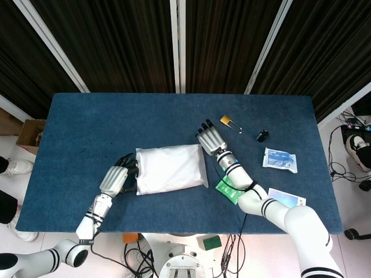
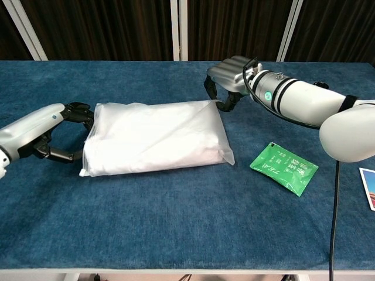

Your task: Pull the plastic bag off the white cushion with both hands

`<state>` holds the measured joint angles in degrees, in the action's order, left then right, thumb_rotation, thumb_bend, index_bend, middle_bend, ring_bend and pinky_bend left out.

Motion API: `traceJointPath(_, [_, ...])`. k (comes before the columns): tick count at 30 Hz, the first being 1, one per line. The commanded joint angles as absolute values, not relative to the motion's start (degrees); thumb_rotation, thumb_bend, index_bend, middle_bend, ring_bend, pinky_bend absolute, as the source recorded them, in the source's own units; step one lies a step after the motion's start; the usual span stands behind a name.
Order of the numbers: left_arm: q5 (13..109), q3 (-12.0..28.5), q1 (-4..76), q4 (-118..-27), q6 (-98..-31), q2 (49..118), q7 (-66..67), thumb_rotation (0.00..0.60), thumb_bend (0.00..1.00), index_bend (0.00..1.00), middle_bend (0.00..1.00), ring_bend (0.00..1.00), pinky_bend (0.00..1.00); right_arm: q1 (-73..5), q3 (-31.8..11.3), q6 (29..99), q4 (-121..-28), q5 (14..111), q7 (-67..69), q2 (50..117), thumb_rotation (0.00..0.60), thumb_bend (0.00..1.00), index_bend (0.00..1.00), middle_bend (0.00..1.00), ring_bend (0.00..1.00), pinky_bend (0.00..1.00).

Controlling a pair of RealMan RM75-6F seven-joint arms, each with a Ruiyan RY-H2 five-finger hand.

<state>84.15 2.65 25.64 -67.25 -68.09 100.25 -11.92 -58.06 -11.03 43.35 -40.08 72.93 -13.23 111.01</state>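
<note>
The white cushion (image 1: 171,169) (image 2: 157,138) lies in the middle of the blue table, wrapped in a clear plastic bag (image 2: 205,153). My left hand (image 1: 116,176) (image 2: 41,132) sits at the bag's left end. Its fingers are curved and apart, and the fingertips (image 2: 82,111) just touch the far left corner. Nothing is plainly held between fingers and thumb. My right hand (image 1: 210,139) (image 2: 231,79) is at the bag's far right corner. Its fingers curl down and pinch the plastic there.
A green tea packet (image 1: 227,190) (image 2: 283,168) lies just right of the cushion. A yellow clip (image 1: 226,120), a small black object (image 1: 262,135), a blue-white packet (image 1: 280,159) and a card (image 1: 284,198) are further right. The table's front edge (image 2: 187,270) is near.
</note>
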Motion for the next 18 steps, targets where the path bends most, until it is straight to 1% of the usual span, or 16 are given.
traceJointPath(1, [84.92,2.16,24.92,-67.87,-69.45,99.06,-11.52,0.600,0.54,0.68,0.24,0.03,0.12,-55.55,-10.48,46.65,-44.00,74.15,-12.09,107.37,0.600,0.51,0.71,0.40,0.18,0.16])
traceJointPath(6, [85.70,1.70,23.72,-69.03,-71.62,96.75,-10.56,0.600,0.54,0.68,0.24,0.03,0.12,-51.74,-10.37,50.89,-51.49,74.39,-12.78,100.13,0.600,0.51,0.71,0.41,0.18,0.16])
traceJointPath(12, [85.91,1.58,21.99,-71.06,-74.24,93.48,-9.21,0.600,0.54,0.68,0.24,0.03,0.12,-47.34,-10.51,54.04,-59.30,72.70,-15.19,91.95,0.600,0.51,0.72,0.41,0.18,0.17])
traceJointPath(18, [84.50,1.80,20.54,-72.81,-74.75,90.45,-7.97,0.600,0.54,0.68,0.24,0.03,0.12,-43.76,-10.18,55.03,-62.35,70.39,-15.94,87.38,0.600,0.51,0.72,0.41,0.18,0.17])
